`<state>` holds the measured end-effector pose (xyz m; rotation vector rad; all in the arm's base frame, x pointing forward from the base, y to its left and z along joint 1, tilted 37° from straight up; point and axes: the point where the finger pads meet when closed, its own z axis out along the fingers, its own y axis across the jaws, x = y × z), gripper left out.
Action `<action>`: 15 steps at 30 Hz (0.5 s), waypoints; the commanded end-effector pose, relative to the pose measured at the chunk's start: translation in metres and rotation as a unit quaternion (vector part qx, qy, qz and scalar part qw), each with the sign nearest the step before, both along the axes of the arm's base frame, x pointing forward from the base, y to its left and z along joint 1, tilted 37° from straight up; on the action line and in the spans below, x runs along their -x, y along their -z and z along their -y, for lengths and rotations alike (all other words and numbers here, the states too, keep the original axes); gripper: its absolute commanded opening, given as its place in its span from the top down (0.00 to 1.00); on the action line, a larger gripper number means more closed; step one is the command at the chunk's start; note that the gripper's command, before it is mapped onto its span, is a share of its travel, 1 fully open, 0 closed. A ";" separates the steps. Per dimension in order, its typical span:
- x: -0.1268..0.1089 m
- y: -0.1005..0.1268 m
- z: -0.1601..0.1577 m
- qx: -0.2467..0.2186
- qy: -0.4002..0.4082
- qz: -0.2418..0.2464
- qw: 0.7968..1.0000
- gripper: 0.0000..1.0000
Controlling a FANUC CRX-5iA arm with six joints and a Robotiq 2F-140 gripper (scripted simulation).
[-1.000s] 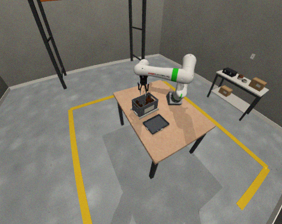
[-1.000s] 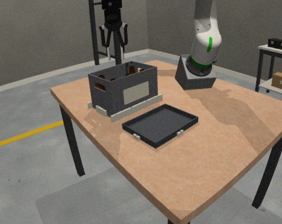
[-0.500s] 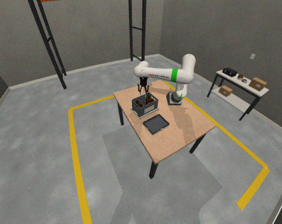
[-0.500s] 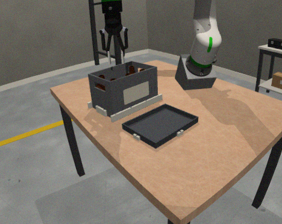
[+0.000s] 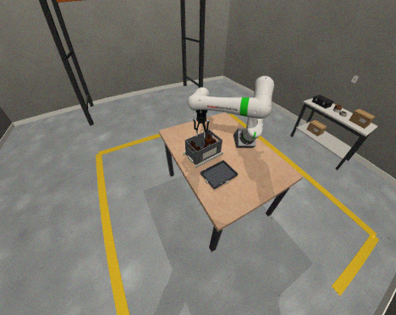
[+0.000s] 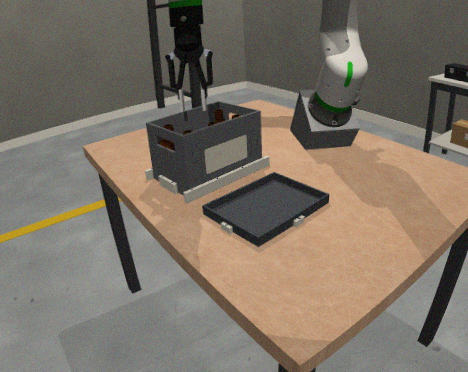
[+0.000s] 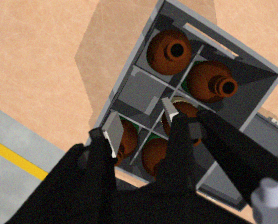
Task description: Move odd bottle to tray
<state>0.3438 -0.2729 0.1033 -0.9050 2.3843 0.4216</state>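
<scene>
The white six-joint arm (image 5: 225,103) with green bands reaches out level from its grey base block (image 6: 300,135), wrist pointing straight down. Its black two-finger gripper (image 6: 193,105) hangs vertical, fingers parted partway, gripping nothing.

Hand (image 6: 191,108) open, fingertips inside crate (image 6: 206,149) rim.

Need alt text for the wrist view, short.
Looking straight down past two open gripper fingers into a grey divided crate on a wooden table. Brown bottles stand in its cells; the fingers hold nothing.
</scene>
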 end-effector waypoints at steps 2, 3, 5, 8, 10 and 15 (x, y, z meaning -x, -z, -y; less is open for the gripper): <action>0.000 0.001 0.000 0.001 0.000 0.000 1.000 0.56; 0.000 0.001 0.000 0.001 0.000 0.000 1.000 0.56; -0.001 0.001 0.000 0.001 0.000 0.000 1.000 0.56; -0.001 0.002 -0.001 0.001 0.000 0.000 1.000 0.56; -0.001 0.002 -0.001 0.001 0.000 0.000 1.000 0.56; -0.001 0.002 -0.001 0.001 0.000 0.000 1.000 0.56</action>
